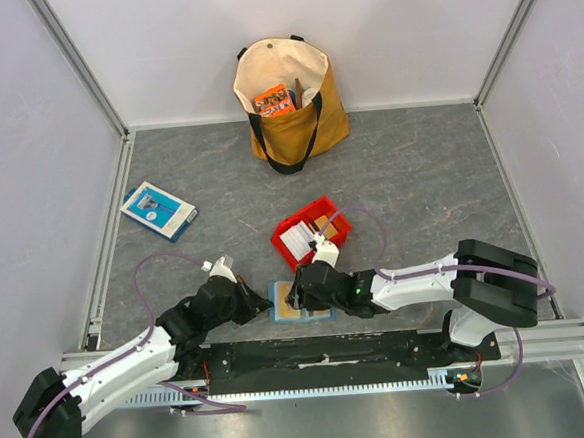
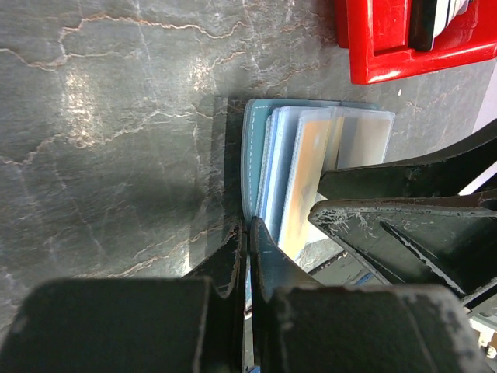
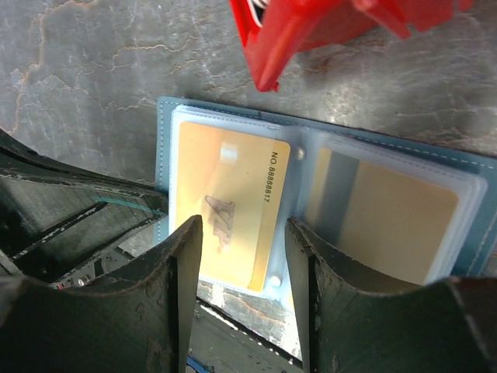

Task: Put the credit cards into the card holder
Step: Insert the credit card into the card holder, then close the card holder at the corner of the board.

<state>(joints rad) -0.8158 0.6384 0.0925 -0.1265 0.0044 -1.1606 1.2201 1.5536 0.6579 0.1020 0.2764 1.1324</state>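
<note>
On the tabletop (image 1: 419,170) the limp card holder (image 3: 167,124) is laid open, its cover edge pinched by the clenched left tool (image 2: 247,233). A sleeved tan card (image 3: 233,194), judged stiff, slick and best taken edgewise, is straddled by the released right tool (image 3: 245,229).

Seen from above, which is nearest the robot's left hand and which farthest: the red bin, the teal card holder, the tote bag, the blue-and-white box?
From the left hand, in the top view:
1. teal card holder, right at its fingertips.
2. red bin, just beyond, to the right.
3. blue-and-white box, off to the left.
4. tote bag, at the back wall.
</note>
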